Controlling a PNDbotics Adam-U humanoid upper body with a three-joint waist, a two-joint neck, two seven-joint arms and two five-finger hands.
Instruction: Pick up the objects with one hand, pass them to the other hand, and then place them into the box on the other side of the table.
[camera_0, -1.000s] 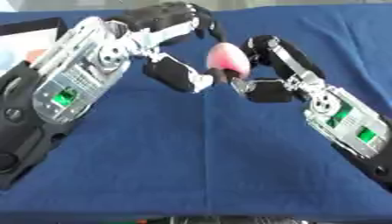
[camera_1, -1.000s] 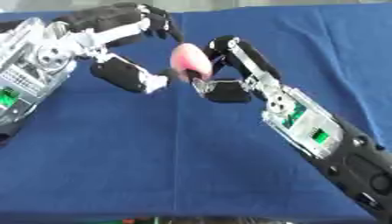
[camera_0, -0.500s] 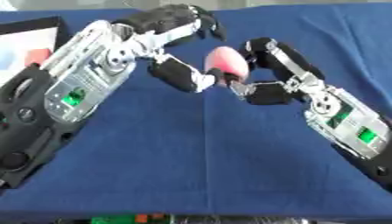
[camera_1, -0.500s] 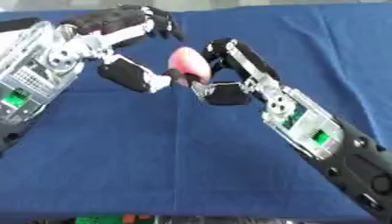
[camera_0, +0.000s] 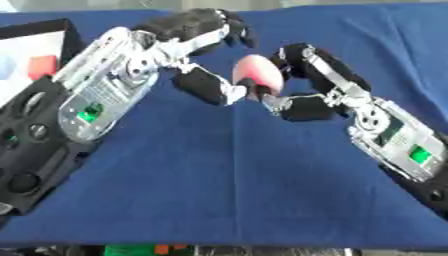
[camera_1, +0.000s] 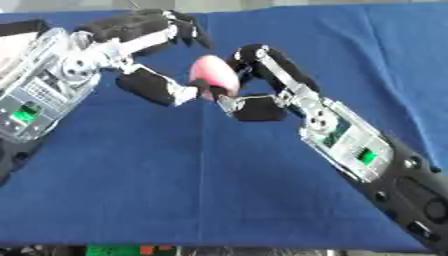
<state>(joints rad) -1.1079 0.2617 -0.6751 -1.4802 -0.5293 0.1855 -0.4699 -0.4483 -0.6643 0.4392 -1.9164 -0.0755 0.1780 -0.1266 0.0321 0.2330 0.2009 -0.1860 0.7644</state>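
- Between the two hands, above the middle of the bench (camera_0: 219, 190), sits a pink egg-shaped object (camera_0: 259, 74); its long axis runs slantwise in the view, from upper left to lower right.
- On the object's right side, the right hand (camera_0: 302, 82) has its fingers and thumb curled round it, grasping it, fingers over the top and thumb underneath.
- On its left side, the left hand (camera_0: 199, 55) brackets the object: its thumb reaches to the lower edge and looks to touch there, while its fingers arch above and to the left, apart from the pink surface. That hand is released, not closed on anything.
- Beneath both hands the bench is covered with a plain dark blue cloth, with a visible crease running down through the middle.
- Behind the left forearm, at the view's left edge, stands a box (camera_0: 39, 30) with a dark rim and pale floor; a red block (camera_0: 41, 66) lies inside it.
- Most of the box is cut off by the frame and hidden by the left arm; a pale bluish shape at its edge cannot be made out.
- Whether the left thumb truly presses the object is hard to tell.
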